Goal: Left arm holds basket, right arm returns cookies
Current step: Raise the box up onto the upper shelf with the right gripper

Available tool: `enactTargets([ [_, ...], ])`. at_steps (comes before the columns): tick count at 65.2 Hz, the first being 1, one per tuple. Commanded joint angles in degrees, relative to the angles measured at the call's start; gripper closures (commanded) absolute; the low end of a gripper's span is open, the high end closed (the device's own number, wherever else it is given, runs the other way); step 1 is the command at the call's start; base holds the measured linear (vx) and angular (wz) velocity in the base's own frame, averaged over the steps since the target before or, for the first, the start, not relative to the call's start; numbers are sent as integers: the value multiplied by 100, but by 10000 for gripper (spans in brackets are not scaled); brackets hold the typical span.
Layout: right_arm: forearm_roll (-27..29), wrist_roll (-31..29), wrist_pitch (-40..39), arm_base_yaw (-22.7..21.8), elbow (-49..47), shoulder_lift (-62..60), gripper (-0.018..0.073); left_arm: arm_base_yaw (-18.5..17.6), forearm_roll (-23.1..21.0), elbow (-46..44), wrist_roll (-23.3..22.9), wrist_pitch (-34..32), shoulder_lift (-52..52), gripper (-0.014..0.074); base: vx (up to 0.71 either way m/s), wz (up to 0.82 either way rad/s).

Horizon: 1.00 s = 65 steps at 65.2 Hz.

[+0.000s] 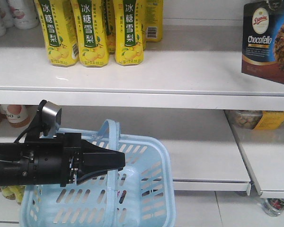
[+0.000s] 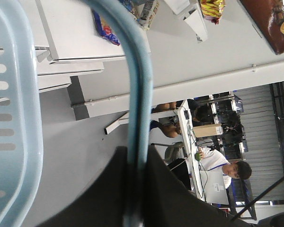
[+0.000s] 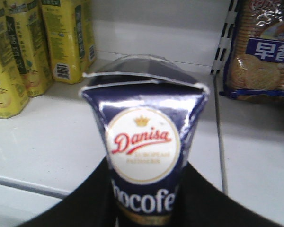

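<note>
The light blue basket [image 1: 146,189] hangs in front of the lower shelf. My left gripper [image 1: 119,161] is shut on its hoop handle [image 1: 110,130]. The left wrist view shows the handle [image 2: 139,94] running between the two black jaws of the left gripper [image 2: 138,158], with the basket's slotted wall [image 2: 14,118] at the left. The cookies [image 1: 270,42], a dark navy carton, are tilted over the right end of the upper shelf. In the right wrist view the right gripper [image 3: 144,194] is shut on the cookies [image 3: 144,142], whose top points at the shelf's back. The right arm itself is hidden.
Yellow drink bottles [image 1: 92,33] stand at the left of the upper shelf [image 1: 132,75] and also show in the right wrist view [image 3: 19,56]. A blue pack of round biscuits [image 3: 260,52] stands right of the seam between two shelf sections. A packaged food tray [image 1: 255,120] sits on the shelf below.
</note>
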Motion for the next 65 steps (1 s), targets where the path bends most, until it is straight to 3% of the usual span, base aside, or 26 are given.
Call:
enactTargets([
  [1, -602, 323, -613, -39, -196, -35, 452, -23, -635, -187, 33, 306, -188, 599, 0, 0],
  [8, -994, 769, -678, -39, -196, 125, 452, -23, -635, -187, 33, 306, -188, 599, 0, 0],
  [18, -1112, 962, -995, -65, -196, 552, 451, -23, -635, -187, 33, 306, -188, 599, 0, 0],
  [31, -984, 1397, -1638, -693, -196, 1216, 451, -23, -635, -187, 33, 306, -188, 599, 0, 0],
  [55, -955, 1604, -2236, -839, -196, 2147, 445, -23, -635, -187, 33, 306, -188, 599, 0, 0],
  [65, -950, 1604, -2393, -839, -196, 2373, 395, -23, -635, -187, 33, 306, -188, 599, 0, 0],
])
